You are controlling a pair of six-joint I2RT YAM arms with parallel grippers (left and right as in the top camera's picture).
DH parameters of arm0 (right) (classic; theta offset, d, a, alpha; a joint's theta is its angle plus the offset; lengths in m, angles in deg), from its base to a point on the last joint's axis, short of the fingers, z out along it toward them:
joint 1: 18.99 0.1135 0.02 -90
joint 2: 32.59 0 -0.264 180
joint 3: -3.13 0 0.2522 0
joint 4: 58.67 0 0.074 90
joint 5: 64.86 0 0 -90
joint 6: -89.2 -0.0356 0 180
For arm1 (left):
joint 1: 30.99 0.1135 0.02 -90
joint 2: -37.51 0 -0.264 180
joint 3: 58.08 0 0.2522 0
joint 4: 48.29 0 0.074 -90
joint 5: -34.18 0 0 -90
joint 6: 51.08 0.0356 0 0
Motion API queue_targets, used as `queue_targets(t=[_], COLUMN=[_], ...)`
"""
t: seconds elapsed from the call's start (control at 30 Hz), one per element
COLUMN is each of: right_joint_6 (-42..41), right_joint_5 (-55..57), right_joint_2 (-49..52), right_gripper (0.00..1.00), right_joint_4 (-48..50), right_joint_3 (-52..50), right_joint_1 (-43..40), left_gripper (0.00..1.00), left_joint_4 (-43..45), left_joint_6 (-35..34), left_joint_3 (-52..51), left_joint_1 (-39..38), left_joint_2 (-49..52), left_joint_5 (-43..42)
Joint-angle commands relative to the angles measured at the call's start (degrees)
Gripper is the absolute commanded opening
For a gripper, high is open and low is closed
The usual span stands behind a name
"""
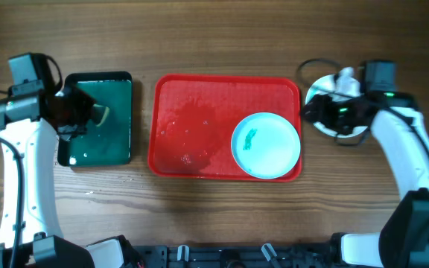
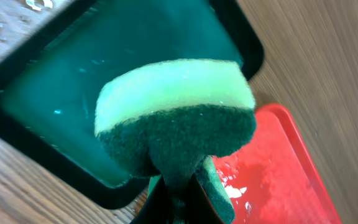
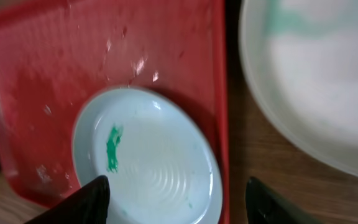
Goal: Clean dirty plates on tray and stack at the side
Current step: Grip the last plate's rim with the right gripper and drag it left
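A light turquoise plate [image 1: 266, 144] with a teal smear lies in the right half of the red tray [image 1: 192, 126]; it also shows in the right wrist view [image 3: 148, 168]. A white plate [image 1: 334, 112] lies on the table right of the tray, mostly under my right arm; its rim shows in the right wrist view [image 3: 309, 81]. A third plate cannot be made out. My right gripper [image 3: 178, 196] is open and empty, above the tray's right edge. My left gripper [image 2: 179, 199] is shut on a yellow-green sponge [image 2: 176, 115] over the dark green tray [image 1: 99, 119].
The dark green tray [image 2: 73, 93] holds a film of liquid. The red tray's left half [image 3: 55, 74] is wet, with water spots. Bare wooden table lies around both trays.
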Motion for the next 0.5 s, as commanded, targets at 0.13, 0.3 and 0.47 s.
queue_targets(t=[0.13,0.3,0.47], right_joint_6=[-12.79,-16.70,-16.74], right_joint_5=[20.28,20.20,18.14], right_joint_2=[0.83,0.87,0.87], right_gripper=[0.67,0.54,0.34], right_joint_4=[-1.81,0.70,2.78], right_joint_3=[-6.54,-10.29,-10.67], right_joint_1=[12.68,13.31,13.31], left_gripper=[0.04,0.04,0.04], left_joint_4=[0.94,1.27,1.36], left_joint_6=[5.05,5.84,5.81], left_joint_3=[-0.31,-0.31,-0.31], left_joint_1=[-6.27,-8.07,-8.15], left_joint_2=[0.52,0.52,0.52], left_joint_5=[-1.07,-1.07,-1.07])
